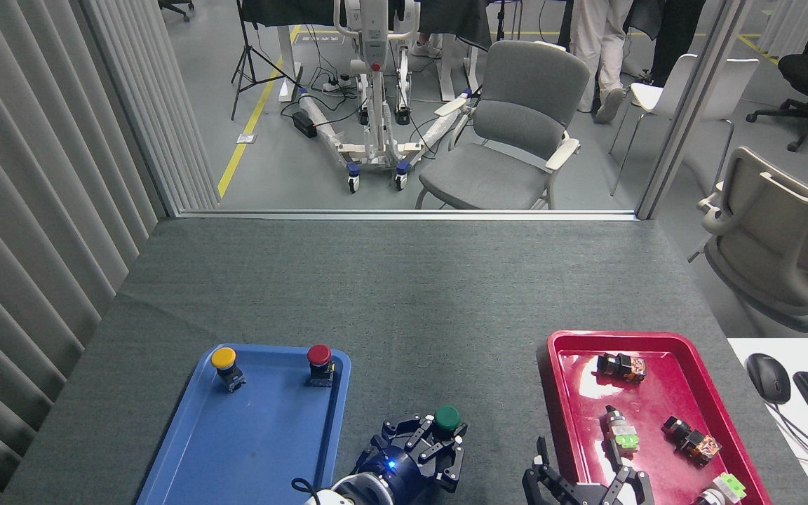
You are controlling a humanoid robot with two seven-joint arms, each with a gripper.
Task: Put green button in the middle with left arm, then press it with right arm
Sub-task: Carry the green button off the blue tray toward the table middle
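Gripping the small push-button with the round dark-green mushroom cap (447, 419), the left black two-fingered claw (439, 445) has its jointed fingers closed around the button's base, cap facing up, blue light lit on the claw body. Button sits over the bare dark-grey woven cloth of the bench (404, 294), in the strip between the blue plastic tray (186, 463) and the glossy red plastic tray (558, 421), near the bench's front edge. Cannot tell whether the base touches the cloth or hangs just above it. Right black claw with thin pronged fingers (583, 480) is low at the frame's bottom edge, prongs spread wide, nothing between them; one prong stands just outside the red tray's left rim, the other over the tray. Well apart from the green button. Blue tray carries a yellow-capped push-button (224, 365) at its far-left corner and a red-capped push-button (319, 362) at its far-right corner, both upright. Red tray holds several small black switch blocks, some with orange faces (621, 365), some with pale green parts (620, 433), lying scattered on their sides.
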